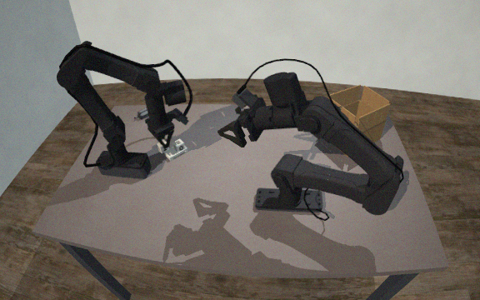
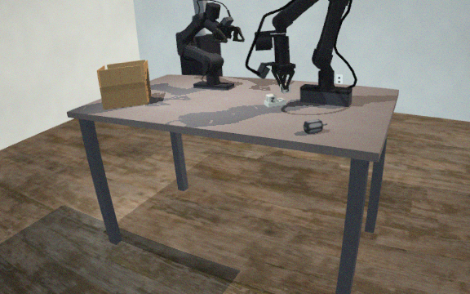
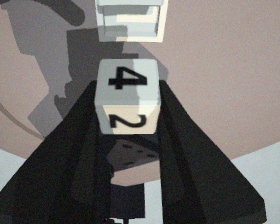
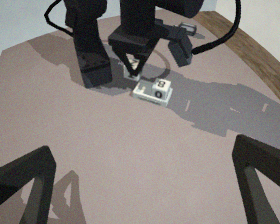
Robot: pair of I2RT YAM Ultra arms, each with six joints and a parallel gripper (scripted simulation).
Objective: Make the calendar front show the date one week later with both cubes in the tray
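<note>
Left wrist view: 4/2 cube [image 1: 161, 146] [image 2: 282, 87] [image 3: 127, 95] [image 4: 133, 66] is pinched by L gripper [image 1: 166, 146] [image 2: 285, 90] [image 3: 128, 85] [image 4: 134, 74]; R gripper [image 1: 232, 138] [image 2: 234, 41] [image 4: 143, 142] is spread, well apart. Tray [image 1: 177, 156] [image 2: 275, 104] [image 3: 162, 30] [image 4: 150, 100] is located just beside held cube, approx. toward R arm; L arm is nearer. Other cube [image 1: 180, 147] [image 2: 271, 99] [image 4: 161, 90] is seated at far end of tray's long axis rel. to L base. Free slot should be approached from above, digit orientation verified first.

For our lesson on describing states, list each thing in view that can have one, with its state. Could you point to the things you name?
left gripper [image 1: 166, 146] [image 2: 285, 91] [image 3: 128, 95] [image 4: 134, 74]: closed on a cube
right gripper [image 1: 232, 135] [image 4: 141, 153]: open, holding nothing
held cube [image 3: 127, 82]: off the tray
other cube [image 2: 270, 99] [image 4: 161, 89]: in the tray
tray [image 3: 105, 34] [image 4: 150, 100]: on the table, one cube inside
cardboard box [image 1: 373, 122] [image 2: 124, 91]: upright, open-topped
</note>
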